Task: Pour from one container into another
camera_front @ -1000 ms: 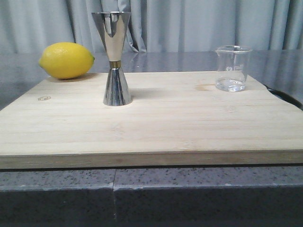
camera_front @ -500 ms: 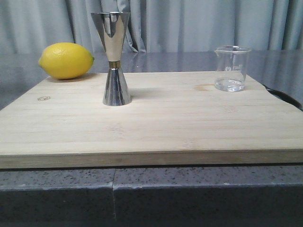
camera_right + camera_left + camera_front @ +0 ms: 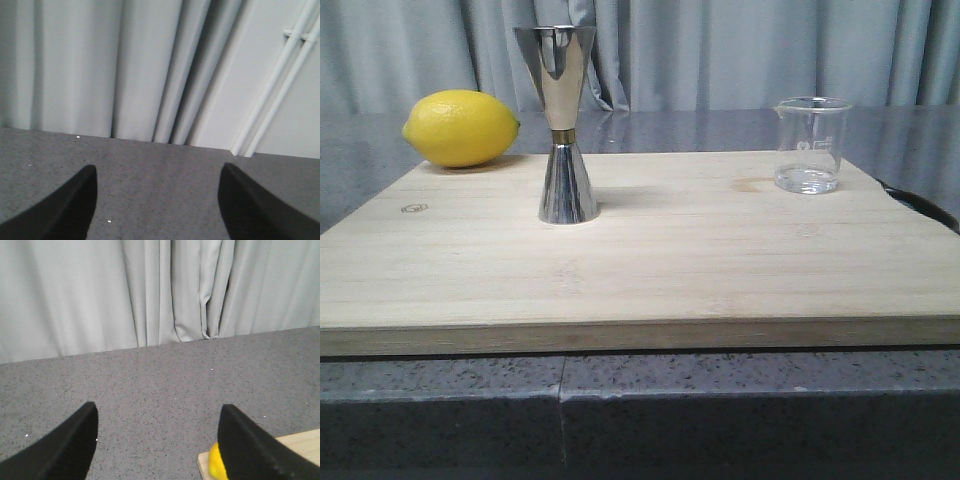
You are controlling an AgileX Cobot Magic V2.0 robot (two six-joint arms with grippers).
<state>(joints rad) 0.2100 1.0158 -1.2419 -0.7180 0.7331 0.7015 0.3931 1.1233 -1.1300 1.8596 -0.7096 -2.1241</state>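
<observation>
Front view shows nothing yet under way: the small clear glass beaker with a pouring lip and faint white print [image 3: 811, 144] stands upright at the far right of the pale wooden board [image 3: 650, 265], with what looks like a little clear liquid at its bottom, and the tall shiny steel hourglass-shaped jigger with a thin gold band at its waist [image 3: 560, 122] stands upright well apart from it, toward the far left. A yellow lemon [image 3: 461, 128] lies on the board's far left corner. Neither arm appears in this view. From the left wrist view, the left pincer [image 3: 157, 437] hangs spread wide with nothing between its black fingers [image 3: 67, 442], over bare worktop, with a sliver of the lemon and a corner of the board just beside one finger. The right pincer [image 3: 157, 197] is likewise wide and empty, facing worktop and grey curtain [image 3: 100, 65], with none of the task's things in its sight. I would judge the task to be at its very start, the reach not begun. Next, the right arm, being on the beaker's side, would need to come in to the beaker, close round its wall without tipping it, then carry it level over to the jigger's narrow mouth.
</observation>
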